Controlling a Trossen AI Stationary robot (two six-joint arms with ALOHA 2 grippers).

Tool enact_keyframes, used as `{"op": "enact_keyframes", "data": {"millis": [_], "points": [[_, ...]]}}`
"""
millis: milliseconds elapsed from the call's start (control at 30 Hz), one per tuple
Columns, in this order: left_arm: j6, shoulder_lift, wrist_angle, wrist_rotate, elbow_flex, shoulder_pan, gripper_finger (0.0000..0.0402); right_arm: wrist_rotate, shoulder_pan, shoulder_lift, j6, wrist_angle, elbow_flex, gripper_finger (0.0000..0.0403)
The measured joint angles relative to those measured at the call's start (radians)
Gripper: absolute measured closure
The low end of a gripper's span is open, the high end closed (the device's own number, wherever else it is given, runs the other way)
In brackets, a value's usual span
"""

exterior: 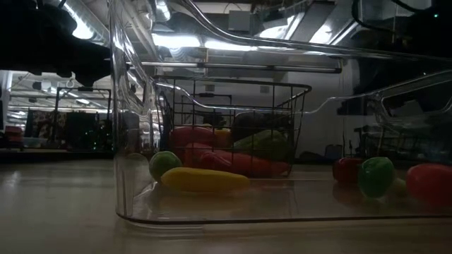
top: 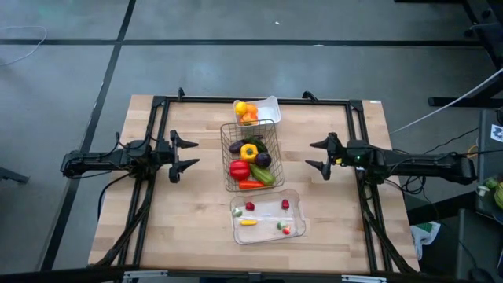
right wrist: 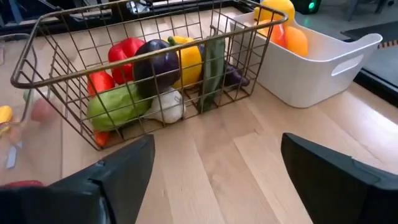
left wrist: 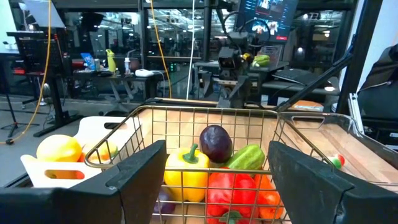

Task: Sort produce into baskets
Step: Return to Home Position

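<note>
You had both arms out to the sides of the wire basket [top: 223, 157] at table ctr; left gripper [top: 195, 152] and right gripper [top: 309, 154] stood open, nothing held. Basket held yellow pepper [top: 249, 151], red pepper [top: 239, 168] etc. White bin [top: 272, 106] w/ lemon [top: 240, 106] sat just beyond it, clear tray [top: 267, 229] w/ small veg on the near side.

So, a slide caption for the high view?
Both open, the left gripper and right gripper flank the rectangular metal wire basket of produce.
</note>
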Motion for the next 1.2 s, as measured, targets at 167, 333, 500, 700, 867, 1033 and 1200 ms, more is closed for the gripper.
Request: {"op": "enact_keyframes", "data": {"millis": [167,333,500,700,867,1033,1200], "points": [[0.000,0.000,0.000,0.000,0.000,0.000,0.0123,0.000,0.000,-0.002,0.008,0.005,-0.019,0.0093],[0.000,0.000,0.000,0.000,0.000,0.000,0.0123,0.000,0.000,-0.003,0.008,-0.001,-0.023,0.0156],[0.000,0.000,0.000,0.000,0.000,0.000,0.0123,0.000,0.000,-0.008,0.007,-0.002,-0.023,0.0219],[0.000,0.000,0.000,0.000,0.000,0.000,0.0123,0.000,0.000,-0.022,-0.002,-0.004,-0.023,0.0264],[0.000,0.000,0.000,0.000,0.000,0.000,0.0123,-0.051,0.000,-0.059,-0.042,-0.014,-0.023,0.0276],[0.000,0.000,0.000,0.000,0.000,0.000,0.0123,-0.071,0.000,-0.119,-0.054,-0.061,-0.023,0.0276],[0.000,0.000,0.000,0.000,0.000,0.000,0.0123,-0.071,0.000,-0.201,-0.067,-0.116,-0.023,0.0276]]}}
